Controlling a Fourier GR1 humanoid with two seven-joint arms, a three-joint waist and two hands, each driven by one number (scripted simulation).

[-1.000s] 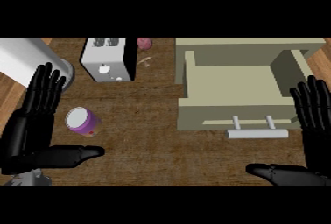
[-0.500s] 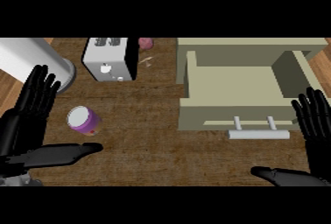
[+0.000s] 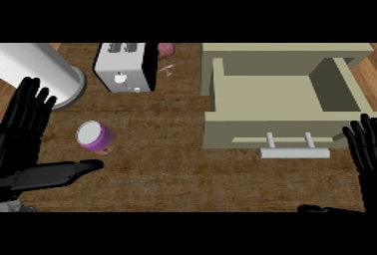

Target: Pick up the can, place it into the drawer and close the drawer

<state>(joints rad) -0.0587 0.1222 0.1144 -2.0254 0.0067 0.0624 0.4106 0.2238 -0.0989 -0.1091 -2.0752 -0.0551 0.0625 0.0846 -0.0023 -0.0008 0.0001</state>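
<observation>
Purple can (image 3: 95, 137) standing upright on the brown wooden counter (image 3: 177, 169), white top facing up, left of centre, untouched.

Left hand (image 3: 22, 134) showing at the left edge, fingers straight and spread, pointing up the view, thumb (image 3: 63, 172) reaching out to the right just below the can, apart from it. Released, grasping nothing.

Right hand (image 3: 362, 149) showing at the right edge, fingers straight and pointing up, beside the drawer front; thumb tip peeking at the lower right. Also released, holding nothing.

Beige drawer (image 3: 276, 94) standing pulled open at upper right, inside bare, white bar handle (image 3: 294, 153) sticking out from its front toward the lower edge. Can sitting well apart from the drawer, to its left.

White toaster (image 3: 123, 73) standing at upper centre-left. Large white cylinder (image 3: 37, 69) standing in the upper left corner. Small pink object (image 3: 166, 49) sitting near the top edge, just right of the toaster; too small to identify.
</observation>
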